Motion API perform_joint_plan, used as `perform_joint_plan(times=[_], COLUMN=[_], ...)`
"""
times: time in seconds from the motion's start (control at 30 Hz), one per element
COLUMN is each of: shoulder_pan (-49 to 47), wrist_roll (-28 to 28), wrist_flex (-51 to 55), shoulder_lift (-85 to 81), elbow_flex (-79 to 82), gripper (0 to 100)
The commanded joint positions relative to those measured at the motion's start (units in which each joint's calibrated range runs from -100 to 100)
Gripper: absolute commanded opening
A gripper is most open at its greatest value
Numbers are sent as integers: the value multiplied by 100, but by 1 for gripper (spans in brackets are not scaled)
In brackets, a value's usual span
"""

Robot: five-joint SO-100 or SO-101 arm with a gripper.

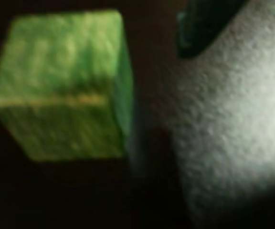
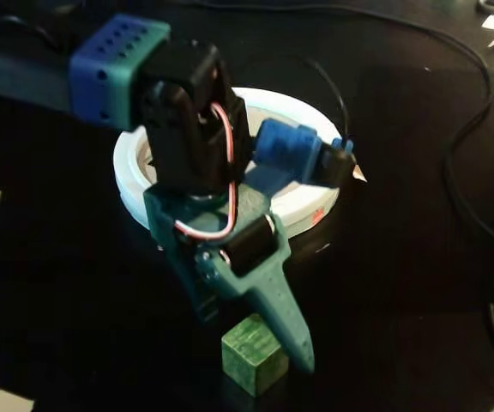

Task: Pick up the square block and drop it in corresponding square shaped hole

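Block [image 2: 253, 354] sits between the released hand's [image 2: 260, 343] fingers; wrist view blurred.

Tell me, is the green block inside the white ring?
No, the green block sits on the dark table in front of the white ring, beside the gripper.

in the fixed view the teal gripper [image 2: 256, 343] points down over a dark table [image 2: 418, 283], its long finger [image 2: 288, 322] just right of a green square block [image 2: 254, 353], the shorter one at the block's upper left. a white ring-shaped sorter [image 2: 303, 202] sits behind the arm. black cables [image 2: 466, 184] trail at right.
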Motion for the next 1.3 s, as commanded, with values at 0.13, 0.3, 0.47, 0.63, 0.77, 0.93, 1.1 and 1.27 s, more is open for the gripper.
perform_joint_plan(times=[0.13, 0.3, 0.47, 0.63, 0.77, 0.93, 1.1, 1.27], shoulder_pan=[0, 0, 0, -13, -13, -25, -25, -25], wrist_roll=[-10, 5, 5, 5, 5, 5, 5, 10], wrist_flex=[-36, -36, -36, -36, -36, -36, -36, 65], shoulder_lift=[109, 217, 217, 154, 109, 109, 100, 91], elbow_flex=[-490, -490, -490, -490, -490, -545, -545, -773], gripper=[99, 99, 88, 63, 56, 43, 35, 31])
